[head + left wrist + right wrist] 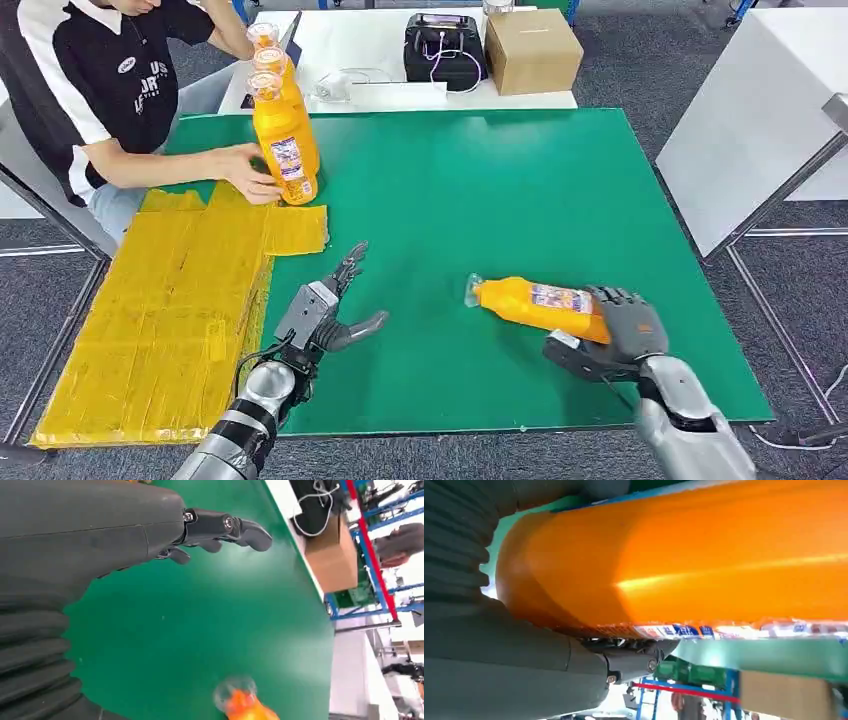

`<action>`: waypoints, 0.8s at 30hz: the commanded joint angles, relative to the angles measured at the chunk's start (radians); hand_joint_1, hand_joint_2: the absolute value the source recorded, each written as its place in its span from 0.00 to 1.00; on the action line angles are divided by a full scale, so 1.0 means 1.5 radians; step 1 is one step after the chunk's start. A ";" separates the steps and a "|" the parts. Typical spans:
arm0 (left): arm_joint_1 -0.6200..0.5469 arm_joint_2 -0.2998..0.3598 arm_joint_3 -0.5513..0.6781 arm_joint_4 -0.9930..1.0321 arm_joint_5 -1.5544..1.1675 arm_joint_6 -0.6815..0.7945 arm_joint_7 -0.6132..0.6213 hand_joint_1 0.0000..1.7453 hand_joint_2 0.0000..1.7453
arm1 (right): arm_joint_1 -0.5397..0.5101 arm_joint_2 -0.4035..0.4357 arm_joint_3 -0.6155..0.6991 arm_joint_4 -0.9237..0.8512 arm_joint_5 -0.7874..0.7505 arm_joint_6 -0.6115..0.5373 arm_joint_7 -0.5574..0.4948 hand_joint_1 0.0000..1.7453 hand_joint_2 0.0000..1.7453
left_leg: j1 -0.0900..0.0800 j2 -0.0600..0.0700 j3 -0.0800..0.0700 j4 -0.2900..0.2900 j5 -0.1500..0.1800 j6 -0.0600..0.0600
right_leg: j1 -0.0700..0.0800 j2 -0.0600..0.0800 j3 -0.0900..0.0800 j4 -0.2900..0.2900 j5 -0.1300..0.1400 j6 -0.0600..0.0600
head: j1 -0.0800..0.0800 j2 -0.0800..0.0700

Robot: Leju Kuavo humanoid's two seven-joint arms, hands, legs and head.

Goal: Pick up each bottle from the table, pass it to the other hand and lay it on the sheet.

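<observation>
Right robot hand (622, 332) gripped 1 orange bottle (538, 303) by its base end, near the front right corner of the green surface (520, 190). The right wrist view confirmed the wrap: thumb along the upper side of the orange body in that view, label (734, 629) just past the fingers. Whether the bottle rested on the surface or sat just above it could not be told.

Bottle's long axis ran roughly parallel to the front edge, slightly tilted, with the clear cap (473, 290) pointing toward the left robot hand (335, 305). In the left wrist view the cap end (235, 692) showed blurred, facing that hand.

Left robot hand was open and held nothing, fingers spread, thumb stuck out toward the bottle. It hovered near the front edge, just beside the yellow sheet (170, 320) at the front left corner. A clear stretch of green separated the 2 hands.

Judgement: the pass turns on closing that gap along the bottle's own axis; cap end leads, so the left robot hand would take the neck-side half.

At the far left edge a person's hand (250, 172) steadied a row of upright orange bottles (283, 140).
</observation>
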 commanded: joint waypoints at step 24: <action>-0.087 -0.013 -0.156 0.066 0.001 -0.023 0.053 0.00 1.00 | -0.045 0.302 -0.033 0.013 -0.230 -0.134 -0.145 1.00 1.00 | 0.001 0.001 -0.001 -0.001 0.000 -0.001 | 0.001 0.000 0.000 -0.001 -0.001 -0.001 | 0.001 0.000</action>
